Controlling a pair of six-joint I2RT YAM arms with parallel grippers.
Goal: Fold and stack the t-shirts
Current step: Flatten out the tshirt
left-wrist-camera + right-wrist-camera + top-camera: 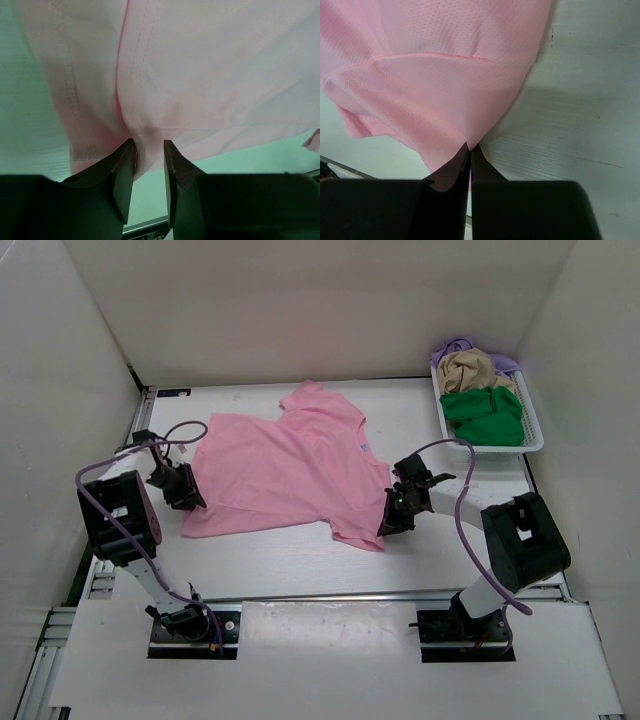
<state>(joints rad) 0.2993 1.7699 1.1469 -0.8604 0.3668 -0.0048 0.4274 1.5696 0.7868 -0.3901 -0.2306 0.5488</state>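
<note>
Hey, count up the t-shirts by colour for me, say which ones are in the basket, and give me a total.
pink t-shirt, outside the basket: 1
green t-shirt, in the basket: 1
tan t-shirt, in the basket: 1
purple t-shirt, in the basket, mostly hidden: 1
Total: 4

The plain pink cloth t-shirt (290, 470) is one even rose, with a small pale-blue label near its neck and fine mesh dots up close. Far right, the white plastic mesh basket (495, 448) holds a bright green cloth shirt (485, 415), a tan cloth shirt (475, 368) and a lavender cloth shirt (455, 345). The left gripper (149, 145) and right gripper (470, 147) are black; the flat table (300, 560) is white.
</note>
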